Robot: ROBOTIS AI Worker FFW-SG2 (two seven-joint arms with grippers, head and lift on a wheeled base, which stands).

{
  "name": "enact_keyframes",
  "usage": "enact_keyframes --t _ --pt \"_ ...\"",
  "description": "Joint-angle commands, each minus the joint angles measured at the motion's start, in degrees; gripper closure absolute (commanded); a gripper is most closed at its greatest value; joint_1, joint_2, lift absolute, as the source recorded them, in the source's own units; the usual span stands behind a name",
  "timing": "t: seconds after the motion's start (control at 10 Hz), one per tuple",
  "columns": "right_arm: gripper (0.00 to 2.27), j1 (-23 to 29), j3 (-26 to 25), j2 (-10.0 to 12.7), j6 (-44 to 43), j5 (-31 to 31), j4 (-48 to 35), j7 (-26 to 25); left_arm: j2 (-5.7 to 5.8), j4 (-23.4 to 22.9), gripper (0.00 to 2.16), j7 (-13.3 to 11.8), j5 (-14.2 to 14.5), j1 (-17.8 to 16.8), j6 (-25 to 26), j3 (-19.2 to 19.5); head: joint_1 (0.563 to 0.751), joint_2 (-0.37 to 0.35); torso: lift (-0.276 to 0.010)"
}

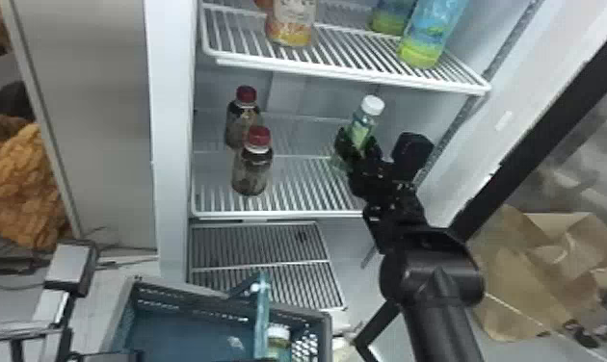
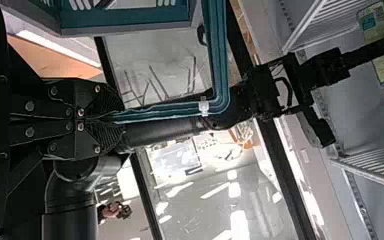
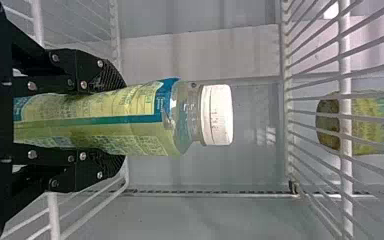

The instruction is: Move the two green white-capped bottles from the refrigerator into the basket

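In the head view you have the white metal wire middle shelf (image 1: 278, 213) of the refrigerator (image 1: 172, 120); on its left part stand two dark, clear-walled bottles with red caps, the front one (image 1: 252, 169) just ahead of the rear one (image 1: 242, 126). Above it, your white wire upper shelf (image 1: 355, 77) carries an orange-and-white bottle (image 1: 290, 29) on the left and, on the right, a blue and yellow-green bottle (image 1: 425, 41) near the front edge, with a similar bottle (image 1: 389, 18) behind.

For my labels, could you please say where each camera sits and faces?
Head view: from head, forward and down at refrigerator and basket; right arm shows.
Left wrist view: from left wrist, past basket handle towards refrigerator; left gripper, right arm show.
Right wrist view: from right wrist, into refrigerator; right gripper shows.
Head, right wrist views share the gripped bottle.
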Motion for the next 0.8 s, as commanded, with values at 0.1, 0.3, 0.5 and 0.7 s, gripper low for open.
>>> enact_keyframes --t 0.1,0.3,0.5,0.7 --pt "0.84 4.7 -0.4 0.0 2.7 -1.5 -7.5 0.5 0.08 -0.3 1.16 0.0 -0.1 0.1 0.2 0.0 0.695 -0.350 -0.263" --pt "0.84 9.0 -1.4 -0.1 4.8 -3.0 -14.4 0.8 0.08 -0.3 1.16 0.0 -0.1 0.3 0.4 0.1 0.695 -0.350 -0.263" --pt "0.84 13.5 -2.6 -0.2 7.1 -4.2 -20.3 1.6 0.08 -0.3 1.16 0.0 -0.1 0.4 0.2 0.2 0.695 -0.350 -0.263" --pt "0.84 18.4 -2.8 0.0 8.9 -6.4 -26.5 1.8 0.08 -0.3 1.16 0.0 -0.1 0.4 0.2 0.2 0.695 -0.350 -0.263"
